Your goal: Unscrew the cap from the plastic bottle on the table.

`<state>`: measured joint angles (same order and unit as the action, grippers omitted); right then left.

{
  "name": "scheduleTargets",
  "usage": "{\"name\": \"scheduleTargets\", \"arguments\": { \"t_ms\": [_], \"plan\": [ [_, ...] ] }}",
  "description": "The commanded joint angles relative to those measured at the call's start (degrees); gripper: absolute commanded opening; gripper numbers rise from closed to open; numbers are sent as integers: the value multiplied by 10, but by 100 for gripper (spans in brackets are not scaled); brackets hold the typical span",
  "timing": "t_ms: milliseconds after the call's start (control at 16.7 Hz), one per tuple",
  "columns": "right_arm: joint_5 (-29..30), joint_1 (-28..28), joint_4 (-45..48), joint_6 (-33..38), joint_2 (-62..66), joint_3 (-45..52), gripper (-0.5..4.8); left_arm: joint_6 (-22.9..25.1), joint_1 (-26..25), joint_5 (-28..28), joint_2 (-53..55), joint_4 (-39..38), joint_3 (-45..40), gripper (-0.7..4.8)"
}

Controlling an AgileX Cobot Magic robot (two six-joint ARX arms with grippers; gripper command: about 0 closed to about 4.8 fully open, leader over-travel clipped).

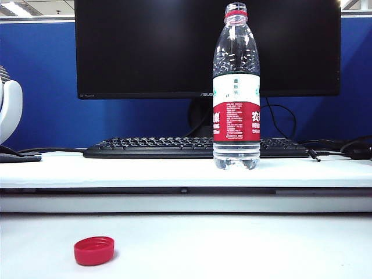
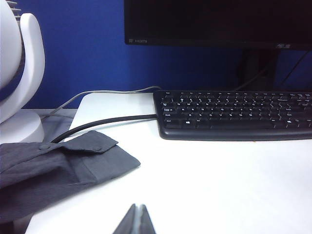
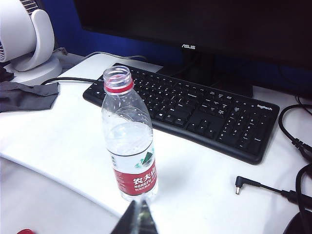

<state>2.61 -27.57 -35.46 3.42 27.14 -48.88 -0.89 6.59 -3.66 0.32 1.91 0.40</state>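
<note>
Clear glossy plastic bottle (image 1: 236,87), red plastic cap (image 1: 93,250) (ribbed sides), smooth white table (image 1: 232,244), matt grey cloth (image 2: 53,165)

Blue partition wall (image 1: 40,81) behind the desk, ceiling light panels (image 1: 14,9) just visible above it at the left. Big black monitor (image 1: 151,46) on a stand along the back edge of the raised shelf, black keyboard (image 1: 151,147) right in front of it, cables (image 1: 343,148) trailing off toward the right edge. White fan (image 1: 9,107) and a grey cloth (image 2: 53,163) at the shelf's left end.
</note>
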Motion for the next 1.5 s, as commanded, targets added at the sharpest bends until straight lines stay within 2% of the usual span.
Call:
{"name": "scheduleTargets", "arguments": {
  "t_ms": [60, 1500],
  "plan": [
    [-1, 0, 9, 0, 0, -3, -1, 2, 0, -2, -1, 9, 0, -4],
    [-1, 0, 9, 0, 0, -3, -1, -6, 0, -2, -1, 20, 0, -4]
  ]
}}
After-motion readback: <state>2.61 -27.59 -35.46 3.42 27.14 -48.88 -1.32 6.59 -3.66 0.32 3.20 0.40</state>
